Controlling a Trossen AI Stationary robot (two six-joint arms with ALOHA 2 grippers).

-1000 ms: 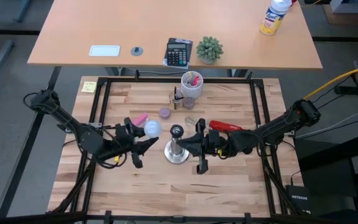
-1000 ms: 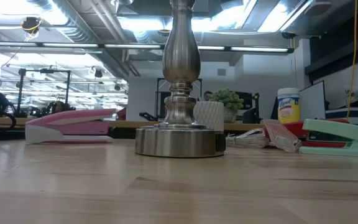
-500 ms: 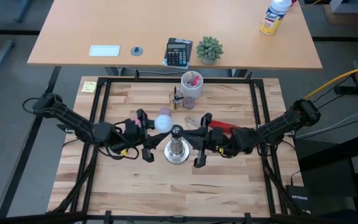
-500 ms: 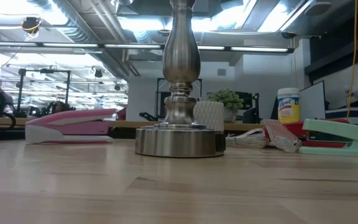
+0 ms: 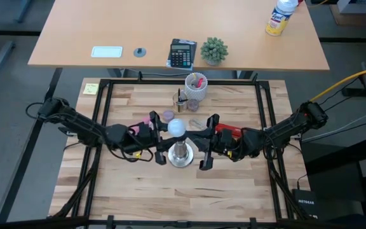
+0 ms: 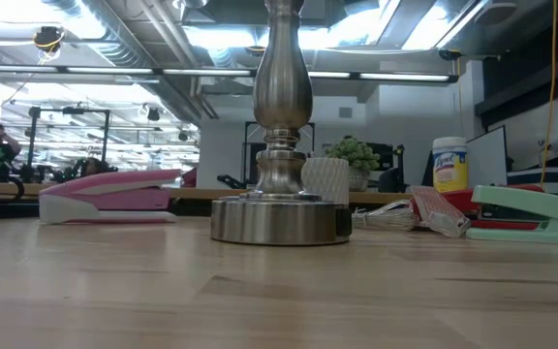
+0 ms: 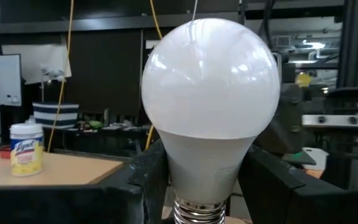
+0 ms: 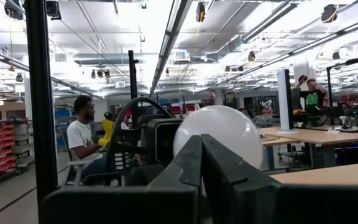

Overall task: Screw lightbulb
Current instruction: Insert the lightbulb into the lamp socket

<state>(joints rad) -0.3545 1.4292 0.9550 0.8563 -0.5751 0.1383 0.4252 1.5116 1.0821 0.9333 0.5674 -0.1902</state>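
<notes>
The white frosted lightbulb (image 5: 175, 127) hangs over the top of the silver socket stand (image 5: 182, 156), globe up, with my left gripper (image 5: 169, 132) shut on it. It fills the left wrist view as the lightbulb (image 7: 210, 81), its silvery screw base (image 7: 197, 213) at the bottom. The low view shows only the stand's neck (image 6: 281, 87) and its round base (image 6: 279, 219), which rests on the table. My right gripper (image 5: 199, 141) stays shut right of the stand's top; its joined fingers (image 8: 199, 155) point at the lightbulb (image 8: 222, 134). My left gripper pinches the lightbulb's tapered white neck (image 7: 166, 163), just above the screw base, between its two fingers (image 7: 143, 177). The fingers come from the table's left, slanting a little upward. The bulb stands upright, clear of the table. Whether my right gripper touches the stand, I cannot tell.
A pink stapler (image 6: 114, 194) lies left of the stand and a mint stapler (image 6: 531, 208) right of it. A red stapler (image 5: 230, 130), a purple cap (image 5: 168, 115) and a white cup with pens (image 5: 196, 86) lie farther back. The black frame rail (image 5: 107, 95) borders the table.
My left gripper has carried the lightbulb toward the table's right edge, from left of the stand to over its top, and has turned at the wrist on the way. My right gripper has tipped a little and stayed shut beside the stand.
</notes>
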